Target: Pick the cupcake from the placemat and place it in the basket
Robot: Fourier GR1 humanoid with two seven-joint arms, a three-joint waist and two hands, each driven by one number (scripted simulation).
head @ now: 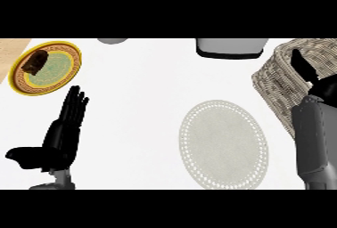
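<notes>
The pale round placemat point(223, 142) lies right of centre with nothing on it. No cupcake shows anywhere in the view. The woven wicker basket point(280, 78) stands at the right edge. My right hand point(308, 71) reaches over the basket from below, its grey forearm point(314, 142) passing the placemat's right side. Part of the hand is cut off by the view's edge, and it hides part of the basket's inside. My left hand point(66, 122) rests open at the left, fingers pointing up, holding nothing.
A yellow-rimmed plate point(69, 55) with a dark brown piece of food point(34, 62) sits at the upper left, beside a wooden board point(10, 51). A grey container with a dark rim point(230, 48) and a small grey object point(113, 40) stand at the back.
</notes>
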